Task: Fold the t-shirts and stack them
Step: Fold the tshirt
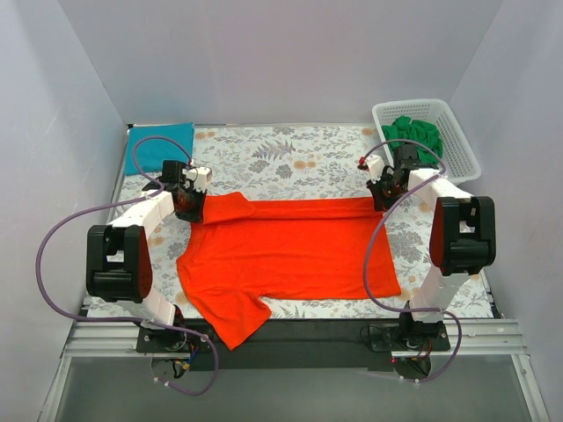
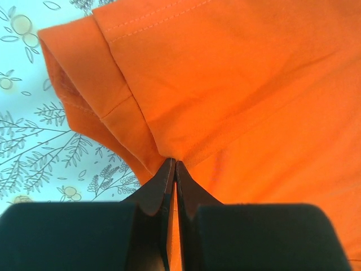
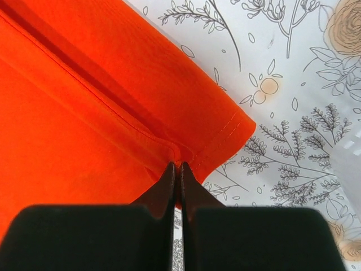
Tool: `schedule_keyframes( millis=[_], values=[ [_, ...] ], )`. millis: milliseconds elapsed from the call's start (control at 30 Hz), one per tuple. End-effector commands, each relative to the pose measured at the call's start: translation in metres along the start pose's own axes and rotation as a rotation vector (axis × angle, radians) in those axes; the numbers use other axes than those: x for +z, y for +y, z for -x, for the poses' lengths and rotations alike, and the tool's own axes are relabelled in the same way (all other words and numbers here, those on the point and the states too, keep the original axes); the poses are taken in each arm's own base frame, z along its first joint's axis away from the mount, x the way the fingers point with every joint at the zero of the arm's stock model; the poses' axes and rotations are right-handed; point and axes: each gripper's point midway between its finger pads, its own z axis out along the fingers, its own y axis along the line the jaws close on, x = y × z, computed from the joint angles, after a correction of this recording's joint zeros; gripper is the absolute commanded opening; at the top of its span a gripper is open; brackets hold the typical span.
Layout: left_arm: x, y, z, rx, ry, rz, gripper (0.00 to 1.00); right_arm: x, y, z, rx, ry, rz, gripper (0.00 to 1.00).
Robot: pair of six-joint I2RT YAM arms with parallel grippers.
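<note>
An orange t-shirt [image 1: 290, 251] lies spread across the floral table, its far edge folded over toward the middle and one sleeve hanging near the front edge. My left gripper [image 1: 189, 204] is shut on the shirt's far left corner by the sleeve seam [image 2: 172, 160]. My right gripper [image 1: 380, 198] is shut on the shirt's far right hem corner [image 3: 179, 162]. A folded teal t-shirt [image 1: 160, 144] lies at the far left corner. A green t-shirt [image 1: 415, 136] is bunched in the white basket [image 1: 466, 151].
The white basket stands at the far right corner of the table. The floral tablecloth [image 1: 281, 158] shows behind the orange shirt. Grey walls close in on three sides. Purple cables loop beside both arms.
</note>
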Motion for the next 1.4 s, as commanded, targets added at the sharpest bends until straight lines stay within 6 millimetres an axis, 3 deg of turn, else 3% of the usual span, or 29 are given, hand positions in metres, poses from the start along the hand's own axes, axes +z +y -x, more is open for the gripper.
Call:
schedule_keyframes(
  millis=[0, 167, 400, 567, 1067, 1367],
  values=[
    [0.002, -0.003, -0.007, -0.030, 0.018, -0.013, 0.00, 0.004, -0.012, 0.000, -0.003, 0.003, -0.027, 0.01],
    [-0.001, -0.003, -0.007, -0.037, 0.017, -0.007, 0.00, -0.001, -0.017, 0.010, -0.005, -0.019, -0.042, 0.01],
    [-0.021, -0.002, 0.010, -0.032, -0.022, 0.008, 0.00, -0.017, -0.022, 0.024, -0.025, -0.055, -0.077, 0.01],
    [-0.022, -0.008, 0.000, -0.045, -0.001, -0.017, 0.00, -0.019, -0.021, 0.020, -0.032, -0.045, -0.079, 0.01],
    [0.009, -0.007, -0.041, -0.053, 0.095, -0.016, 0.00, 0.009, -0.010, -0.013, -0.022, 0.035, -0.022, 0.01],
    [0.012, -0.006, -0.047, -0.053, 0.119, -0.015, 0.00, -0.002, -0.003, -0.010, -0.038, 0.022, -0.007, 0.01]
  ],
)
